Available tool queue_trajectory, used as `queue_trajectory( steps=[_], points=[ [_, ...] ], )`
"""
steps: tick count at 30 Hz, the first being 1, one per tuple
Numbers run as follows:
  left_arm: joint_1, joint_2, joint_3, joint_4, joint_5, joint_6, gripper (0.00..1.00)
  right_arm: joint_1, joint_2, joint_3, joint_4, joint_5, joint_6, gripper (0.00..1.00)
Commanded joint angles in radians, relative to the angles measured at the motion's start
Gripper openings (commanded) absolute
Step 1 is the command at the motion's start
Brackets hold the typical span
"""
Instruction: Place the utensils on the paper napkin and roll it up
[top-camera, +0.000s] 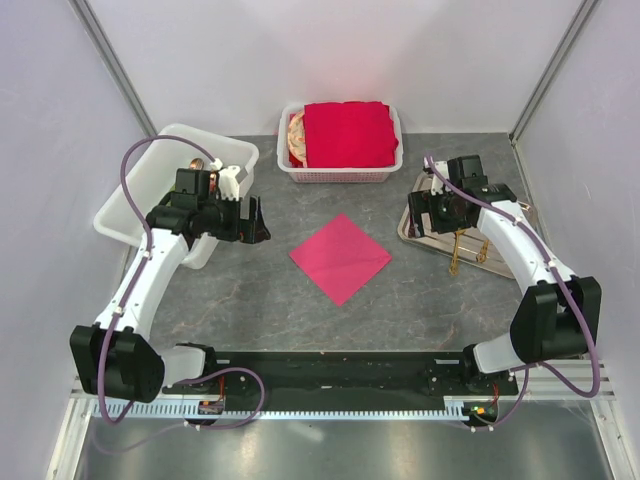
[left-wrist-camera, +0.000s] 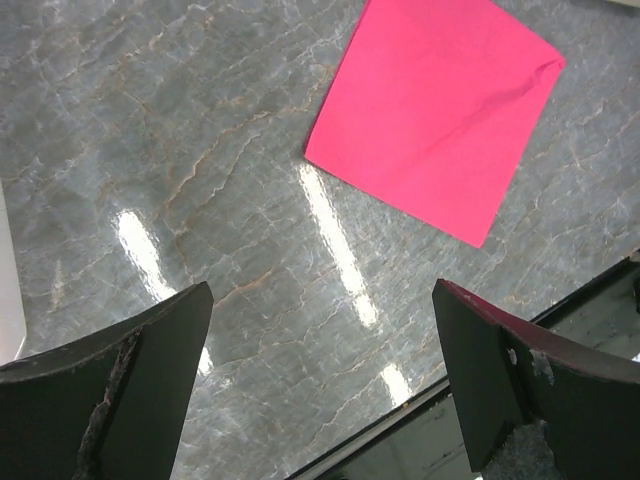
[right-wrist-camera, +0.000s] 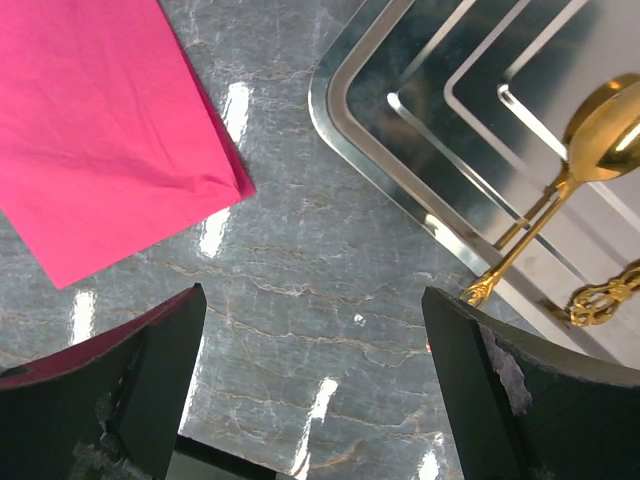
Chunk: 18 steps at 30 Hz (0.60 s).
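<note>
A grey marble-veined tabletop (top-camera: 250, 290) fills the middle of the top view, closed in by plain white walls (top-camera: 200, 60). One thin magenta-pink square paper napkin (top-camera: 340, 258) lies flat at frame centre, turned corner-on. One white slatted basket (top-camera: 340, 172) at upper centre holds one stack of red napkins (top-camera: 350, 135). One white plastic tub (top-camera: 185, 135) sits upper left. One silver metal tray (right-wrist-camera: 400, 110) at right carries the slim gold-coloured metal utensils (right-wrist-camera: 603, 128): one spoon bowl shows, total unclear. The left gripper (left-wrist-camera: 320, 330) and right gripper (right-wrist-camera: 312, 320) both gape wide, empty

Overhead, two wrist close-ups; shared napkin (top-camera: 340, 258)
</note>
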Motion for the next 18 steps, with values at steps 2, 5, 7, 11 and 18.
queue_trajectory(
  steps=[2,5,7,11,18],
  points=[
    [0.003,-0.047,0.022,0.106,-0.045,-0.062,1.0,-0.006,-0.043,0.023,0.038,0.052,0.021,0.98],
    [0.003,-0.047,0.037,0.126,-0.022,-0.052,1.0,-0.014,-0.02,0.044,0.028,0.064,0.021,0.98],
    [0.003,-0.042,0.051,0.132,-0.013,-0.052,1.0,-0.027,0.002,0.061,0.025,0.064,0.021,0.97],
    [0.003,-0.042,0.073,0.172,-0.031,-0.087,1.0,-0.067,0.052,0.095,0.024,0.066,0.021,0.95],
    [0.003,-0.062,0.076,0.287,-0.098,-0.092,1.0,-0.142,0.164,0.161,-0.002,0.149,-0.039,0.93]
  ],
)
